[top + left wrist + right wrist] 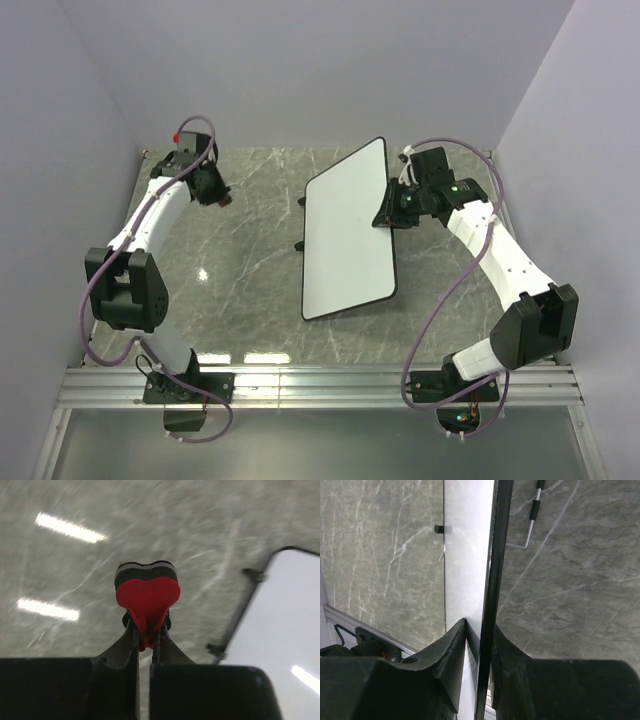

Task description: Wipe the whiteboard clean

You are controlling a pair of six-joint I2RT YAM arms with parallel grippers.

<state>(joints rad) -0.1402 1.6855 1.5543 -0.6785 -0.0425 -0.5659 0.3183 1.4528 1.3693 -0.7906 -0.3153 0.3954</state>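
board held, eraser off to the side

the whiteboard [348,240] sits mid-worktop [250,290], skewed, its far corner swung to the right. the face i can see is plain white. the right jaws are pinching its right edge about halfway along; from the right wrist the black frame [492,580] runs straight between them. the left jaws are pressed on a red eraser [148,594], its dark felt pad facing away from them. it is over the far left of the worktop, well apart from the whiteboard.
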